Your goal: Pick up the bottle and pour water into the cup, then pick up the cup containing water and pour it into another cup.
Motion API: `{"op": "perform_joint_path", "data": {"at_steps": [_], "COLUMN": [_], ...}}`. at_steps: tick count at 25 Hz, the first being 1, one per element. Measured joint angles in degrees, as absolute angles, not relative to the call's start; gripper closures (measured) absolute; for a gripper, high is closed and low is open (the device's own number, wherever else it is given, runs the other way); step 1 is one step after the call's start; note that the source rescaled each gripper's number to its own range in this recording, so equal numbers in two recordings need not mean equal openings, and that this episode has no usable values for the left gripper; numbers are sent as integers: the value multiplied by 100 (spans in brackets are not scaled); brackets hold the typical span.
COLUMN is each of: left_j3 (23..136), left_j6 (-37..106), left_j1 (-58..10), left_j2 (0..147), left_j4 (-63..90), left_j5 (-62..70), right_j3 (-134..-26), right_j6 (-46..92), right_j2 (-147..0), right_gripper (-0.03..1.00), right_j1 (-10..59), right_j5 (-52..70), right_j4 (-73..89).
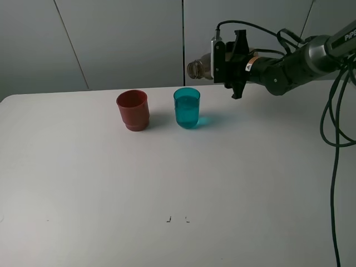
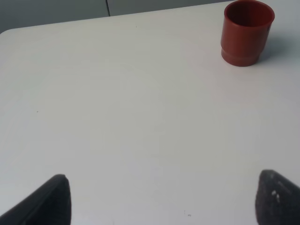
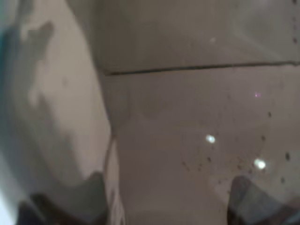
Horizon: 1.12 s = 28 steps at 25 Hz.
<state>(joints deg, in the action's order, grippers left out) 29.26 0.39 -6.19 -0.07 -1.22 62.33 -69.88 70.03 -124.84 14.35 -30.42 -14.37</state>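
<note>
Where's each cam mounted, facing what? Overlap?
Exterior high: mounted high, facing table and back wall; right arm, right claw gripping the sideways bottle, red cup, teal cup.
Left wrist: on left arm, angled down over table; left claw tips, red cup beyond.
Right wrist: on right arm, tight against the bottle; claw tips barely show.
Shared: red cup, exterior and left wrist; bottle, exterior and right wrist.

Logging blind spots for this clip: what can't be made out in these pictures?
- Exterior high: the bottle is mostly hidden behind the right claw; any stream is too faint.
- Right wrist: blurred, the bottle fills the lens.
- Left wrist: the left claw is cut off by the edge; the teal cup is out of frame.
</note>
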Motion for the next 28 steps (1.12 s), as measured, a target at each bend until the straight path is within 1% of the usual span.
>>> {"op": "perform_joint_path", "data": {"at_steps": [4, 10, 16, 21, 24, 28], "left_j3": [2926, 2926, 2926, 2926, 2926, 2926], "left_j6": [0, 0, 0, 0, 0, 0], "left_j1": [-619, -619, -619, -619, -619, -619], "left_j2": [-7, -7, -7, -7, -7, -7], "left_j4": [-122, -122, -122, -122, -122, -122], "left_j5": [6233, 6233, 6233, 6233, 6233, 6233], "right_j3": [-6959, -6955, -6926, -6586, -6338, -6157], "right_j6": [5521, 2874, 769, -399, -747, -1041], "right_j2": [-12484, -12349, -12310, -12302, -12302, -12302], "right_gripper": [95, 95, 95, 95, 95, 95], "right_j1": [1435, 1435, 1255, 992, 793, 479], "right_j5": [-3009, -3005, -3005, -3503, -3877, -4000], "right_j4": [-1437, -1437, -1437, -1437, -1437, -1501]}}
